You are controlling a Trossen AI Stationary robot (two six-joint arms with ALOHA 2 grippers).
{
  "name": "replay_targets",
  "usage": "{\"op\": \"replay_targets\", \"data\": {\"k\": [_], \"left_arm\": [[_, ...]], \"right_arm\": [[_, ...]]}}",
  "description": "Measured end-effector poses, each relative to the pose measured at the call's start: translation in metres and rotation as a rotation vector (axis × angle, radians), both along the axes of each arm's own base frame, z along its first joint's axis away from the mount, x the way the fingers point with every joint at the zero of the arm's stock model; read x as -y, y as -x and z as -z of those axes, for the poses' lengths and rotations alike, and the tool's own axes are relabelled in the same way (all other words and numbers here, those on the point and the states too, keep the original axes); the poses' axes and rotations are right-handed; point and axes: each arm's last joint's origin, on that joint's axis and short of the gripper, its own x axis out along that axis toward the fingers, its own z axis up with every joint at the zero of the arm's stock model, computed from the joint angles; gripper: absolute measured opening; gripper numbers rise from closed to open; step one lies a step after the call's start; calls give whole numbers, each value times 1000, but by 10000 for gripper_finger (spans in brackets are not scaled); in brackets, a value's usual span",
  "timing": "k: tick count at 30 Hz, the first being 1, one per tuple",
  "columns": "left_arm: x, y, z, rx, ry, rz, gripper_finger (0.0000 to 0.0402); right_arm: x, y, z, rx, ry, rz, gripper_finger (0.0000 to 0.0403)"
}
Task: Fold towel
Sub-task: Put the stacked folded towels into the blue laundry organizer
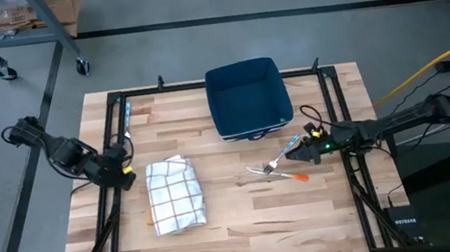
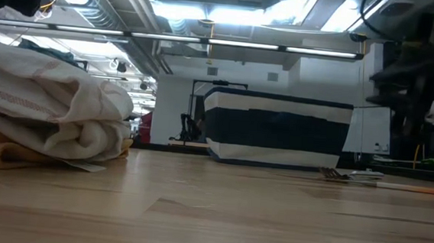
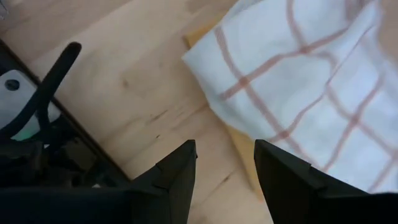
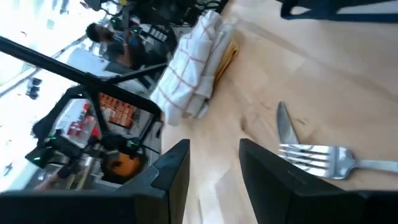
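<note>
Judging from how things lie, we take the towel (image 1: 175, 195) as folded already: a checked bundle at about 8 o'clock from the table's centre, on something yellow. The step in hand looks like clearing off, and we would do it well by lifting the left gripper (image 1: 124, 176) straight away from the cloth, so no finger snags an edge and pulls the fold open. It hangs just beside the towel, at 10 o'clock of it, jaws parted with nothing between them. The right gripper (image 1: 298, 155) waits at 3 o'clock of the table, near the fork (image 1: 275, 165), jaws likewise apart and empty; the dark blue bin (image 1: 246, 97) stands at 12 o'clock

The low view gives us the stacked layers of the towel (image 2: 49, 106), which the high view flattens. The left wrist view shows the yellow thing (image 3: 242, 140) peeking from under the cloth, and the right wrist view shows the fork's tines (image 4: 311, 158) plainly
</note>
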Motion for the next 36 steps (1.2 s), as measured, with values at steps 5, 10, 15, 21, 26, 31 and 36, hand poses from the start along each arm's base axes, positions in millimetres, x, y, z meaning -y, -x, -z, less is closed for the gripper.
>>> {"op": "replay_targets", "data": {"k": [5, 10, 15, 21, 26, 31, 36], "left_arm": [[10, -13, 7, -113, -40, 67, 155], [22, -23, 15, -199, -94, 100, 155], [30, -32, 24, -256, -164, 74, 155], [39, -41, 35, -324, -245, 50, 155], [45, -50, 42, -349, -298, -6, 155], [63, -70, 58, -157, -175, 57, 155], [79, -78, 72, -31, -79, 118, 155]], "right_arm": [[0, -6, -3, -11, 41, 14, 143], [0, -13, -8, 66, 91, 39, 143], [1, -20, -5, 60, 128, 103, 143], [0, -30, 3, 33, 134, 131, 143], [-1, -44, 7, 43, 131, 131, 143], [-9, -75, 10, -34, 160, 86, 143], [-28, -114, 14, -78, 205, -27, 143]]}}
